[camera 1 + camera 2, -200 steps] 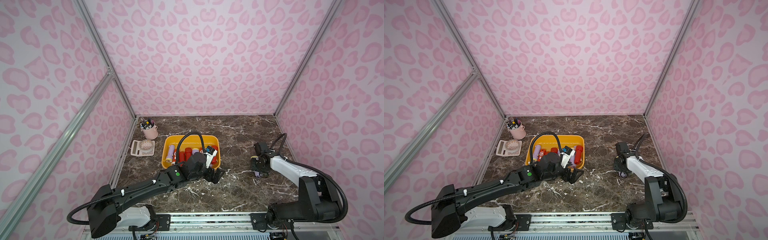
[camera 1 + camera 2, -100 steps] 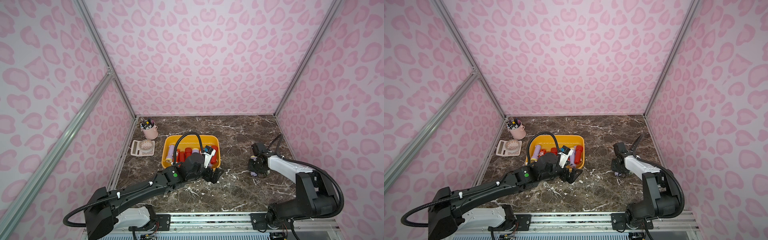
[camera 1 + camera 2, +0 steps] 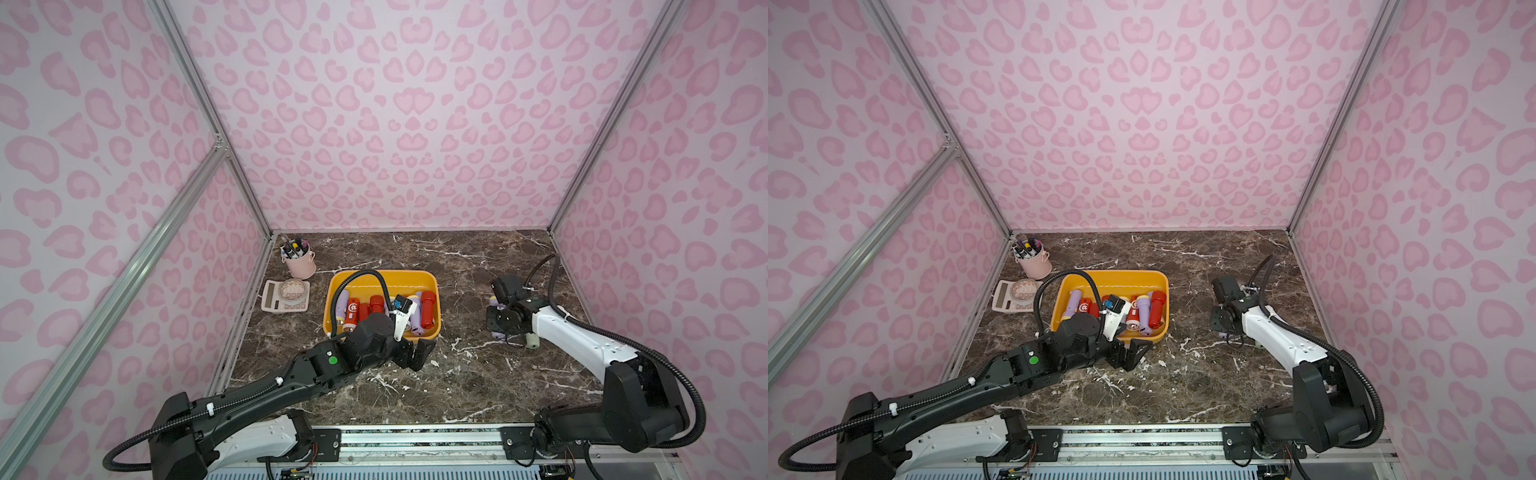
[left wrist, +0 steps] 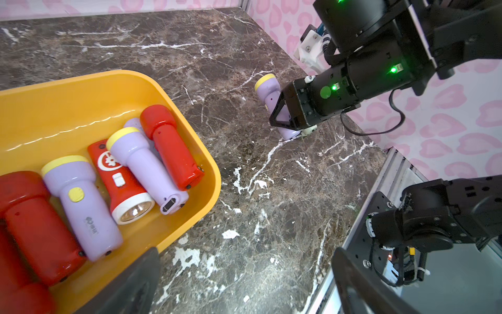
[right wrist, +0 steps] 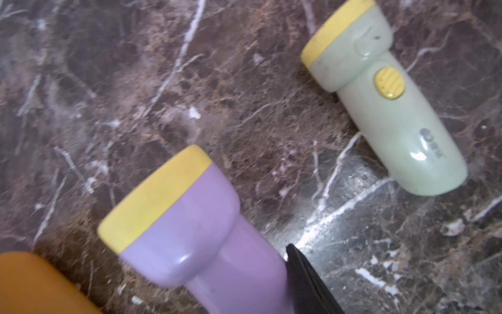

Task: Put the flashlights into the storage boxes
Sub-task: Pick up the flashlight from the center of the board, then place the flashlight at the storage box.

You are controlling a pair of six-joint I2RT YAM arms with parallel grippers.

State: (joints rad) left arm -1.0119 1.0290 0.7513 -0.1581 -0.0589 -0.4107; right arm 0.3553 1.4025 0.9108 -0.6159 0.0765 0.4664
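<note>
The yellow storage box (image 3: 382, 276) (image 3: 1117, 274) (image 4: 81, 78) holds several red and lilac flashlights (image 3: 427, 308) (image 4: 148, 168). My left gripper (image 3: 417, 353) (image 3: 1131, 351) (image 4: 245, 255) hangs open and empty over the marble just in front of the box's near right corner. To the right, my right gripper (image 3: 500, 322) (image 3: 1223, 322) (image 4: 285, 119) is shut on the handle of a lilac flashlight (image 5: 195, 239) (image 4: 267, 89) with a yellow rim. Only one black finger (image 5: 307, 282) shows in the right wrist view. A pale green flashlight (image 5: 388, 108) (image 3: 532, 340) lies on the table beside it.
A pink pen cup (image 3: 299, 264) and a beige calculator (image 3: 284, 296) stand at the back left by the wall. The brown marble table (image 3: 457, 374) is walled in pink on three sides, with a metal rail (image 3: 415, 434) along its front edge.
My right gripper has closed on the lilac flashlight and shifted slightly left toward the box. The left arm has barely moved and stays open.
</note>
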